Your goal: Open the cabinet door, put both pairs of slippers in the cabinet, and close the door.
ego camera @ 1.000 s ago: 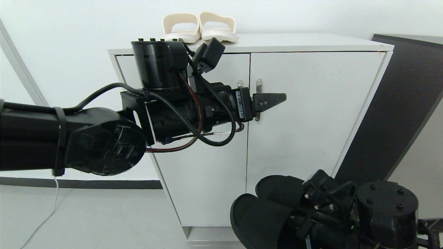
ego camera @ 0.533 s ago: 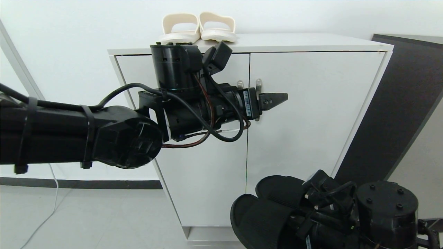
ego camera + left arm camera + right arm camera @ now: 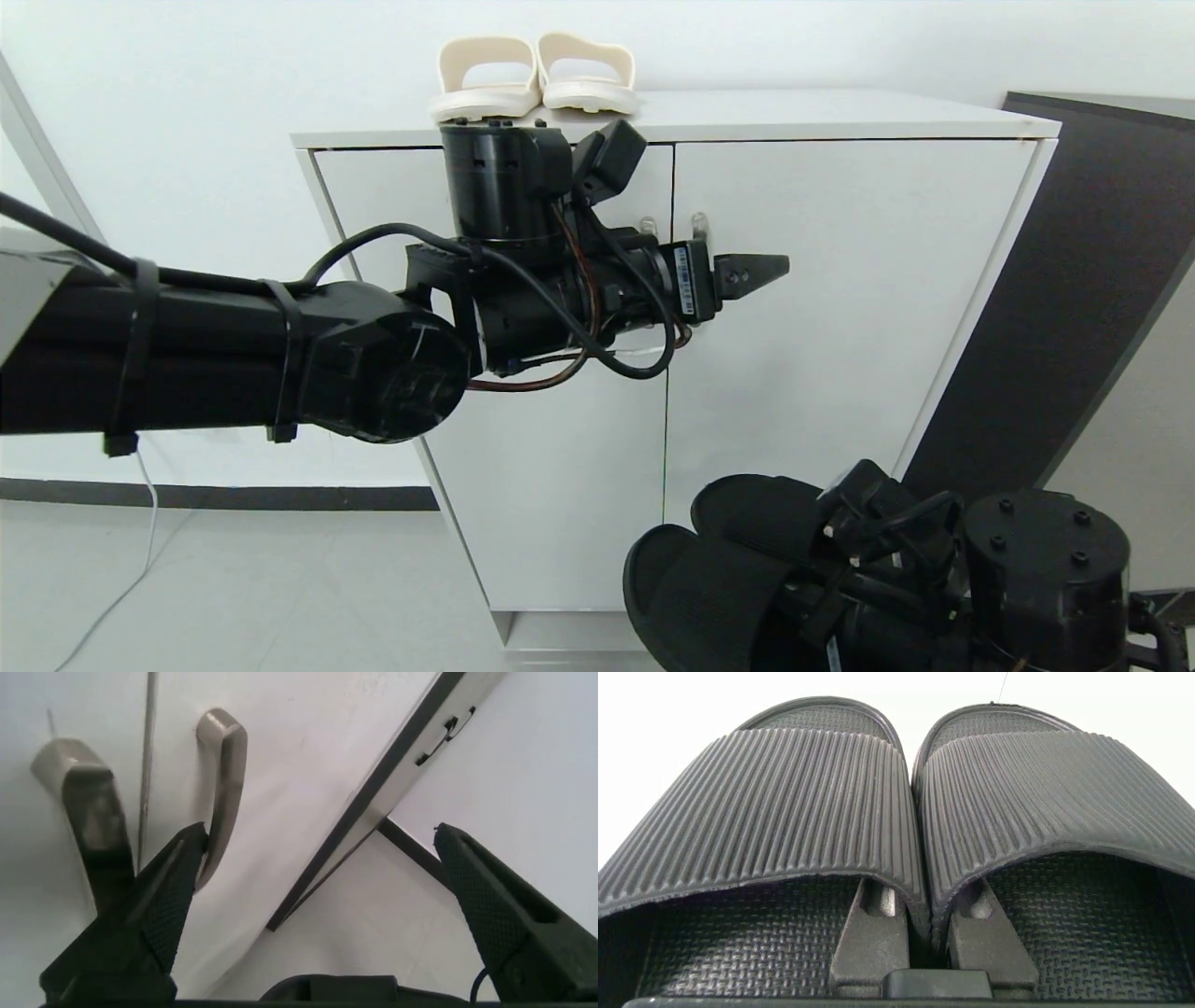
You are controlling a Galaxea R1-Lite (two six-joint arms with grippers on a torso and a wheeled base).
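Observation:
The white cabinet stands with both doors shut. Its two metal handles flank the centre seam, and the right door's handle curves just beside one finger of my left gripper. My left gripper is open, level with the handles and just in front of the right door. Cream slippers sit side by side on the cabinet top. Low at the front right, my right gripper is shut on the black slippers, its fingers pinching their two adjoining inner sides together.
A dark panel leans against the wall right of the cabinet. Grey floor lies open to the left, with a thin white cable trailing across it. My left forearm spans the front of the left door.
My left arm has pushed forward and to the right, bringing its gripper closer to the handles and now covering their lower parts. The right arm and the black slippers have kept still.

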